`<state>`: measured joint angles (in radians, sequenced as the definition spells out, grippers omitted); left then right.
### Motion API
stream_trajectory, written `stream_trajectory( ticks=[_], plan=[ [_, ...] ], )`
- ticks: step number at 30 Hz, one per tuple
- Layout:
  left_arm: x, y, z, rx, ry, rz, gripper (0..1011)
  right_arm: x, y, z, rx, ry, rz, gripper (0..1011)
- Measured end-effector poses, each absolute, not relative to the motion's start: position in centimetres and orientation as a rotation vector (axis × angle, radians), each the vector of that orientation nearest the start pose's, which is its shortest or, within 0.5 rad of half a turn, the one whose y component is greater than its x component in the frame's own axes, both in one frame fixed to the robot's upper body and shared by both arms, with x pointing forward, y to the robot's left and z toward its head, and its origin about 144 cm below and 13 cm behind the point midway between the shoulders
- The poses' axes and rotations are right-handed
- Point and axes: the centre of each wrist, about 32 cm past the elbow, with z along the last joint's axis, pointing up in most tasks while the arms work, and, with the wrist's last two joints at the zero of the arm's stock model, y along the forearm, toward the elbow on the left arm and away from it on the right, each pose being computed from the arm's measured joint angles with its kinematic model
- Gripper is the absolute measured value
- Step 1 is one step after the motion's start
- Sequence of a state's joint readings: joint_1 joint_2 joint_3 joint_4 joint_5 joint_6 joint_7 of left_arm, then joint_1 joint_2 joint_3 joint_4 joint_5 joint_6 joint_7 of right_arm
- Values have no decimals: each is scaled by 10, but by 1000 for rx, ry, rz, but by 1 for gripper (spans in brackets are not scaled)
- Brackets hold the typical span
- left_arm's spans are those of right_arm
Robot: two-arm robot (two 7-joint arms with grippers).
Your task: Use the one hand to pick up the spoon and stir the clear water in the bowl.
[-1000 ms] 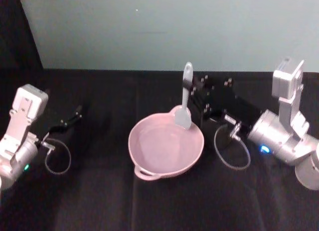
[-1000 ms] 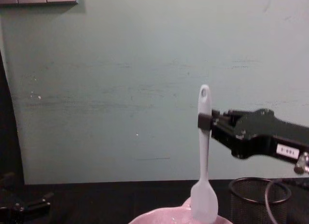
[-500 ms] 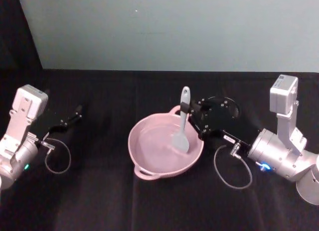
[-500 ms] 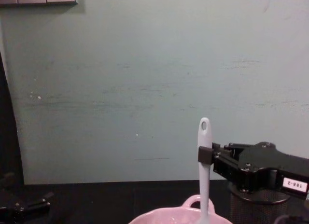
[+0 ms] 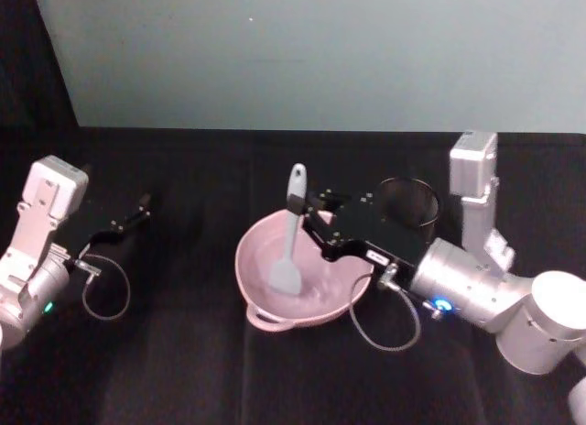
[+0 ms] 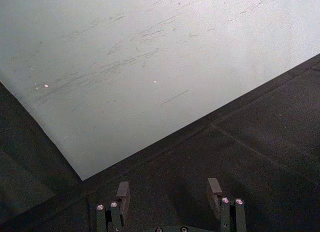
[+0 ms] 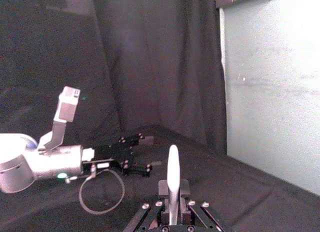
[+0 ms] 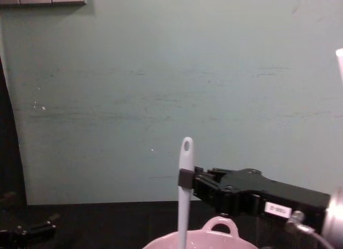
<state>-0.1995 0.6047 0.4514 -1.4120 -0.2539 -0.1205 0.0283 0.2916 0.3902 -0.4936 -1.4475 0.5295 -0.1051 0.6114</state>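
Clenched on the spoon [image 5: 291, 231], my right hand [image 5: 309, 211] reaches in from the lower right of the head view. Its silver wrist sits low and its black fingers stretch over the right half of the bowl [image 5: 242, 260]. Nearest to me, a small loop handle sticks out from the pink rim toward the bottom of the frame. The bowl sits at the centre of the black table [image 5: 183, 370]. Inside it, the spoon's wide head lies low against the left part. The slim handle rises from there, tilted only a little, and passes through my grip. Its tip, with the hole, stands free above my fingers.

In the chest view the spoon [image 8: 184, 217] stands nearly upright at centre. My right hand [image 8: 186, 178] pinches it from the right, just below the hole, and the bowl [image 8: 206, 241] shows along the bottom edge. My right wrist view has the spoon [image 7: 173, 167] pinned between my right hand's [image 7: 173, 191] two fingers.

Farther back, a black mesh cup [image 5: 407, 201] stands just behind that hand, right of centre. At the left of the head view my left hand [image 5: 128, 219] sits well apart from the bowl. In the left wrist view, my left hand [image 6: 168, 192] has its fingers spread with nothing between them. A pale green wall [image 5: 320, 59] fills the top of the head view.
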Motion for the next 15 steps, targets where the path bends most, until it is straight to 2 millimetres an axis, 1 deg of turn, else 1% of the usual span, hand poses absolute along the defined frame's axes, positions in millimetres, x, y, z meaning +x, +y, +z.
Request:
stream_trajectory(
  ticks=[3,8,13,15],
  plan=[
    [489,310,1140,304,-285,1248,1011,515,-207,1165,105,-60,-577,124],
    [489,310,1140,304,-285,1248,1011,526,-196,1158,102,-151,-640,124],
    [489,310,1140,304,-285,1248,1011,533,-196,1153,68,-239,-692,124],
    [489,310,1140,304,-285,1248,1011,535,-201,1153,57,-273,-713,124]
  ],
)
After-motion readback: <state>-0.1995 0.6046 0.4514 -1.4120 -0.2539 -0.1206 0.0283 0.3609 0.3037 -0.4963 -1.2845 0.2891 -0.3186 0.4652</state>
